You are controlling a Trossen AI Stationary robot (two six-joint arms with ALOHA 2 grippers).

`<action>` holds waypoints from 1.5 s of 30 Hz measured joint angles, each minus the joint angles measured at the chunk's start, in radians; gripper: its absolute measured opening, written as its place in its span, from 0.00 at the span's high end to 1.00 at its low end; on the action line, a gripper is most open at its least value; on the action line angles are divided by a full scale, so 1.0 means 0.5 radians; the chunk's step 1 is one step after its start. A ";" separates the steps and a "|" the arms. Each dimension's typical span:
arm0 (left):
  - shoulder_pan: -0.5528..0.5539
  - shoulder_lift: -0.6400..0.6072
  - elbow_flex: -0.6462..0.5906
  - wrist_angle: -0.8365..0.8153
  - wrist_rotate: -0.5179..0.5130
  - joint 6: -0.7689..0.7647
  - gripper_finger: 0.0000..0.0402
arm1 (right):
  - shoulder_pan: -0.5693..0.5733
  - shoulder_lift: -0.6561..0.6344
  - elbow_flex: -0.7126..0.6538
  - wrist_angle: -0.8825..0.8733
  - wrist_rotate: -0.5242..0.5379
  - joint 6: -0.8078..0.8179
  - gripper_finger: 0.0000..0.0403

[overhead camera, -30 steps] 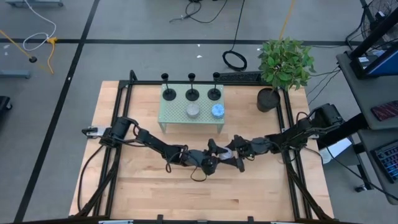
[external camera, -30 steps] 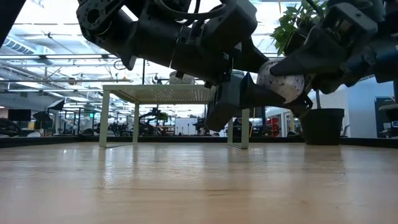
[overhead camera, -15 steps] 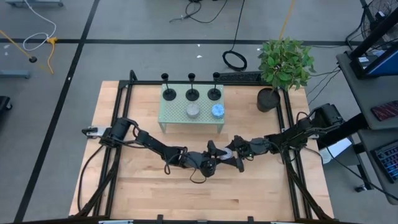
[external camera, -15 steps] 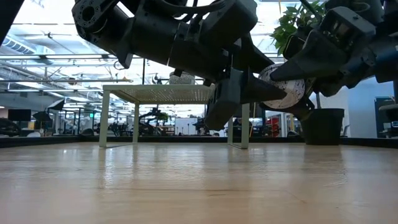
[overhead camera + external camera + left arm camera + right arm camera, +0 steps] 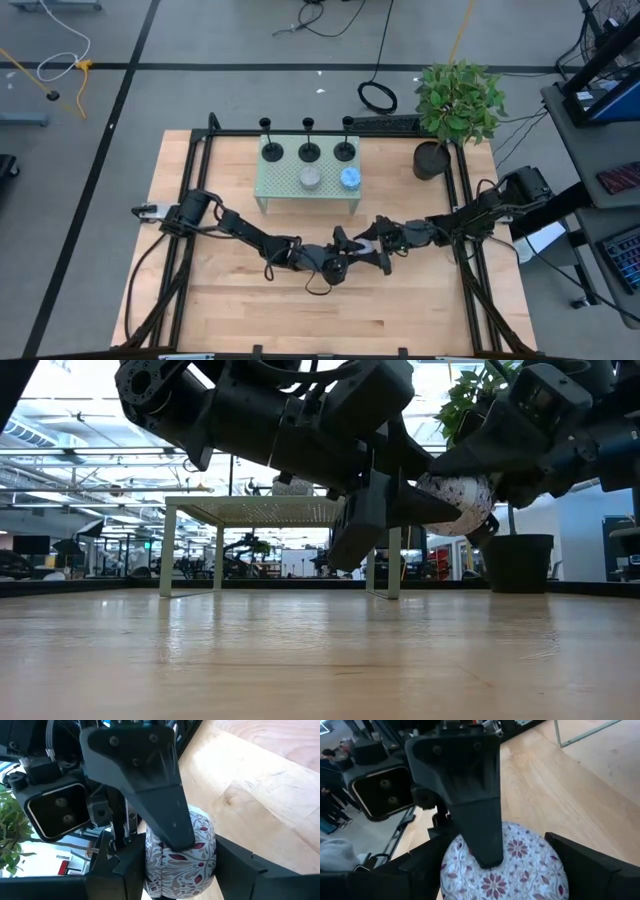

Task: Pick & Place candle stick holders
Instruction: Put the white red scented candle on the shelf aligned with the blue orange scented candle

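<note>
Mid-table handover holds – the holders go untouched

Over the wooden table (image 5: 200, 300), in front of the green stand (image 5: 285, 185), the left gripper (image 5: 342, 252) and right gripper (image 5: 378, 248) meet nose to nose, each one's fingers pinching the same patterned ball (image 5: 455, 490). Over the last second almost nothing moves – the ball stays between the two grippers. The three candle stick holders (image 5: 309, 150) stand in a row along the stand's far edge, well apart from both grippers, so their picking looks not yet begun.
</note>
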 joint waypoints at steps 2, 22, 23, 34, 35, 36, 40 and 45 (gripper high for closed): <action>-0.004 0.000 -0.001 0.003 -0.003 -0.007 0.50 | 0.001 0.000 0.000 0.025 0.000 -0.003 0.20; -0.180 0.000 -0.002 -0.102 -0.826 -0.068 0.50 | -0.100 -0.354 -0.001 0.022 0.006 -0.356 0.18; -0.190 0.000 -0.002 -0.103 -0.892 -0.068 0.51 | -0.100 -0.367 -0.001 0.022 0.006 -0.356 0.18; -0.295 -0.251 -0.002 -0.586 -1.345 -0.305 0.46 | -0.100 -0.407 -0.001 -0.052 0.006 -0.350 0.18; -0.297 -0.299 -0.002 -0.669 -1.363 -0.367 0.46 | -0.100 -0.407 -0.001 -0.051 0.006 -0.350 0.18; -0.297 -0.350 -0.002 -0.768 -1.376 -0.430 0.47 | -0.100 -0.407 -0.001 -0.049 0.006 -0.350 0.18; -0.294 -0.554 -0.002 -1.184 -1.402 -0.664 0.51 | -0.100 -0.407 -0.002 -0.054 0.000 -0.350 0.18; -0.291 -0.774 -0.002 -1.661 -1.435 -0.901 0.48 | -0.100 -0.407 -0.002 -0.056 -0.001 -0.350 0.18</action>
